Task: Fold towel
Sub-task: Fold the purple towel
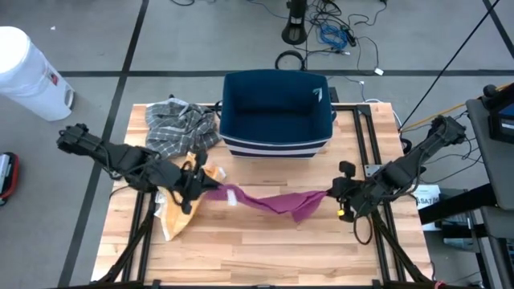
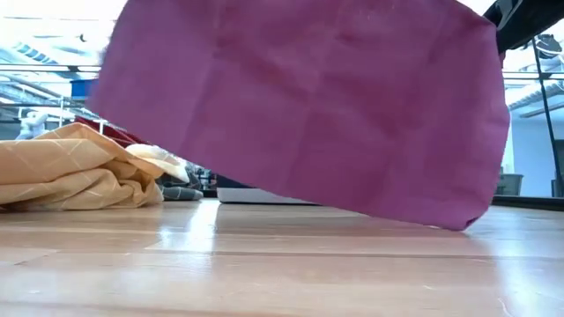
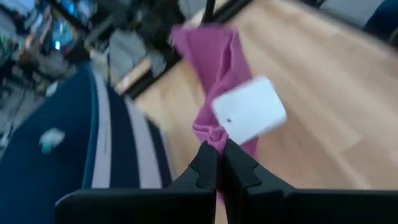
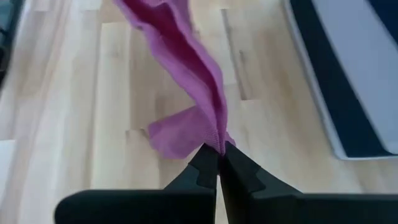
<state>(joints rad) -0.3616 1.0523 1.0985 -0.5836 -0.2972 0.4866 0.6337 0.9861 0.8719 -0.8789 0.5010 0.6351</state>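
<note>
While both grippers pinch its ends, the towel point(image 1: 273, 200) sags between them. Left gripper point(image 1: 195, 184) and right gripper point(image 1: 337, 193) are clamped on corners. It looks light and limp, best held at corners.

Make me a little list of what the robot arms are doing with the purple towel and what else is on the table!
towel: purple towel stretched between both grippers, hanging above the table
left gripper: shut on one towel end, by its white tag
right gripper: shut on the other end
behind towel: navy bin
far left: plaid cloth
near left gripper: tan cloth lying crumpled
</note>
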